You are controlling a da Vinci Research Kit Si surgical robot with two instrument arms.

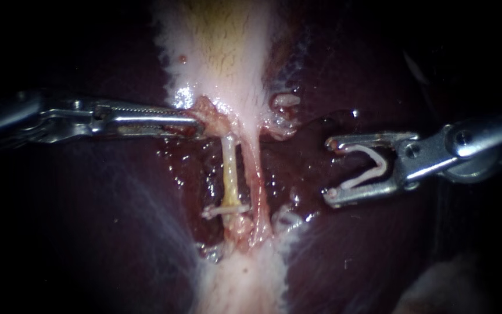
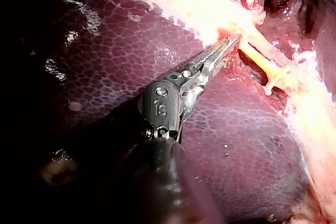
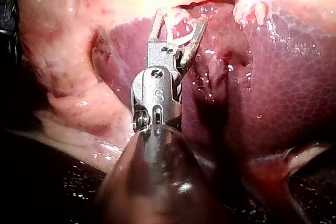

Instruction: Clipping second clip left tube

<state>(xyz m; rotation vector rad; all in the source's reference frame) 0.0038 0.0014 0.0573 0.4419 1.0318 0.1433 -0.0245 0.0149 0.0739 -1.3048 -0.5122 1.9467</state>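
Observation:
The left tube (image 1: pixel 231 171) is a yellowish strand running down from the gallbladder neck, and a white clip (image 1: pixel 226 210) crosses its lower end. My left instrument (image 1: pixel 196 123) is shut on the pale tissue at the tube's top; the left wrist view shows it (image 2: pixel 233 40) next to the tube (image 2: pixel 257 59) and the clip on it (image 2: pixel 278 80). My right instrument (image 1: pixel 329 170) stands well to the right of both tubes, its jaws wide apart around an open white clip (image 1: pixel 370 167) that touches both. The right wrist view shows it (image 3: pixel 182 15) with its clip (image 3: pixel 181 38) short of the tubes.
The right tube (image 1: pixel 257 180) is pinkish and lies just beside the left one. The pale gallbladder (image 1: pixel 228 40) hangs above. Dark liver (image 1: pixel 88 221) lies on both sides, with a raw wet bed (image 1: pixel 297 168) between the tubes and my right instrument.

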